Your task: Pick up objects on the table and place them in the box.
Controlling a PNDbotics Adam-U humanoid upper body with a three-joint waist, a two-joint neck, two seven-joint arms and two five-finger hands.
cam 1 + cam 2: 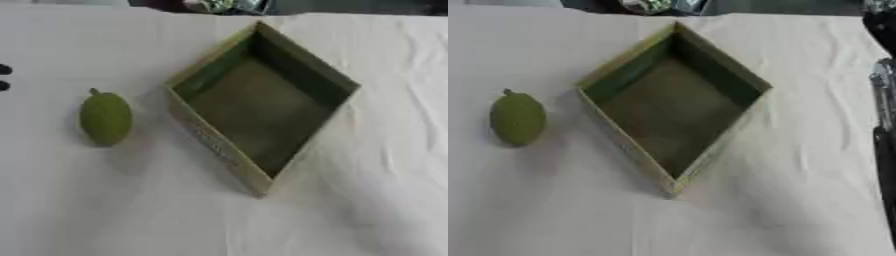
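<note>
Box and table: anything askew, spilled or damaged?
The box sits turned corner-on to the camera, like a diamond, rather than square to the table edge; it looks intact and holds nothing. The green fruit lies on the white cloth to its left, apart from it. The cloth is wrinkled right of the box. Nothing spilled.

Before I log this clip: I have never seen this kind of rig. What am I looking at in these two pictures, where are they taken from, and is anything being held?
Both pictures come from the two eyes of one camera in a humanoid robot's head, looking down at its work table, so they show nearly the same scene. On the white cloth lies a green fruit with a small stem, to the left of an open cardboard box turned cornerwise. The box looks empty and the fruit lies apart from it. Neither robot hand shows clearly; dark parts at the right edge of the right eye view may belong to its right arm. Nothing is held.
</note>
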